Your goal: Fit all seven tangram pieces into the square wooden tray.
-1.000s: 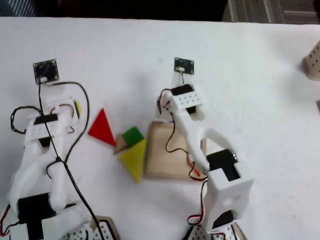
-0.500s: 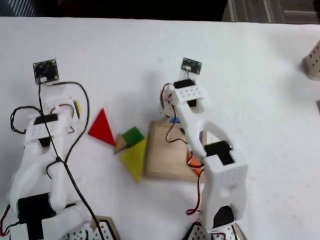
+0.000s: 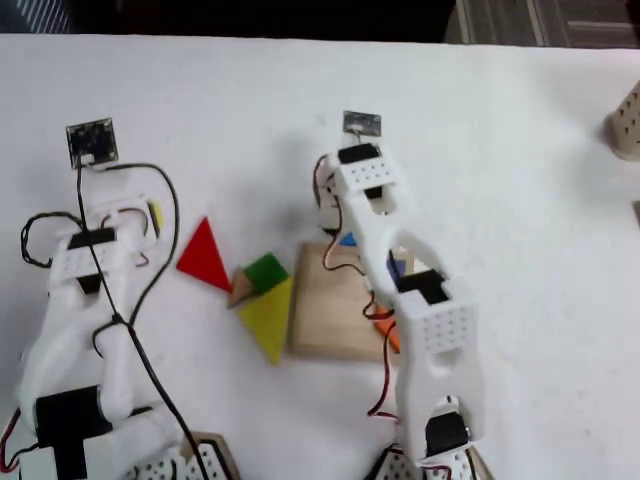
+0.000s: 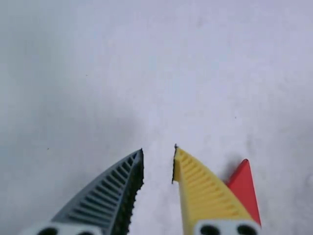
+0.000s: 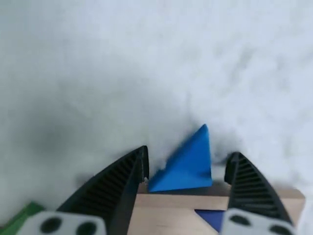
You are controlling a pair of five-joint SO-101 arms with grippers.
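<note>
white table (image 3: 520,150), wooden tray (image 3: 320,312), red triangle (image 3: 204,256)

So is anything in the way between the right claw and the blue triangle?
Nothing visible is. The right gripper is open, with one finger on each side of the blue triangle, which lies at the edge of the wooden tray.

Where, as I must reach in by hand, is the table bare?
Bare table spreads right of the right arm, out to the pegged block, and across the far side beyond both arms. Crowded: the gap between the left arm and tray holds the red triangle, green square and yellow triangle, and the right arm hangs over the tray.
</note>
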